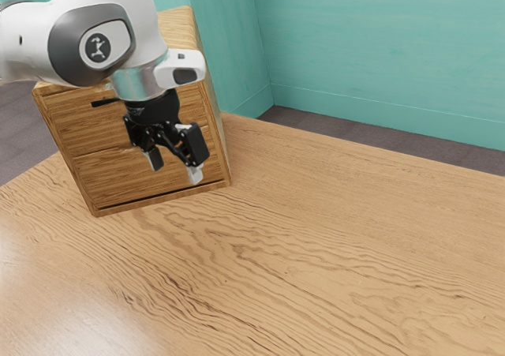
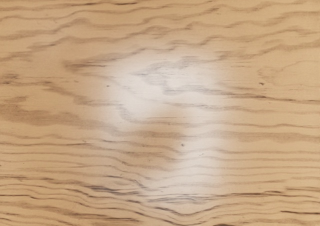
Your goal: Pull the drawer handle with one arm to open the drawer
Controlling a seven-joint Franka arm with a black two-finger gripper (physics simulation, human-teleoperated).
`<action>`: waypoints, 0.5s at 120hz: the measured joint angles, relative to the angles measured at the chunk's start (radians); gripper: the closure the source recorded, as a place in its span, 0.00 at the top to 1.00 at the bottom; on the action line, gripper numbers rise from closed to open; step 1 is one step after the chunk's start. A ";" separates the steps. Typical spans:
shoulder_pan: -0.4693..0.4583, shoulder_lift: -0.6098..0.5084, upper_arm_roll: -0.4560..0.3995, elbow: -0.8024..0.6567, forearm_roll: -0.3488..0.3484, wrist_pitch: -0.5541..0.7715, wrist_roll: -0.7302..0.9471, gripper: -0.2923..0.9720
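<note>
A wooden drawer cabinet (image 1: 118,151) stands at the back of the table, toward the exterior view's left. Its upper drawer front carries a thin black handle (image 1: 102,102), mostly hidden behind my arm. The drawer fronts sit flush with the cabinet face. My black gripper (image 1: 174,166) hangs pointing down in front of the cabinet, below and to the right of the handle. Its fingers (image 1: 195,174) stand apart with nothing between them. The wrist view looks straight down on bare wood grain of the table (image 2: 160,105) with a bright glare patch.
The wooden tabletop (image 1: 316,245) stretches wide toward the exterior view's right and front. Teal walls (image 1: 379,40) and a grey floor strip lie behind the table.
</note>
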 joint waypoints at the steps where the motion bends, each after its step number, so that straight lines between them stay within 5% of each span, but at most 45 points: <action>1: -0.001 0.000 0.000 0.000 0.000 0.000 0.000 0.77; 24: 0.001 -0.007 0.001 0.026 0.001 -0.006 0.000 0.77; 37: 0.044 -0.113 -0.035 0.132 0.025 -0.038 0.001 0.77; 60: 0.108 -0.036 -0.019 0.143 0.112 -0.019 0.075 0.77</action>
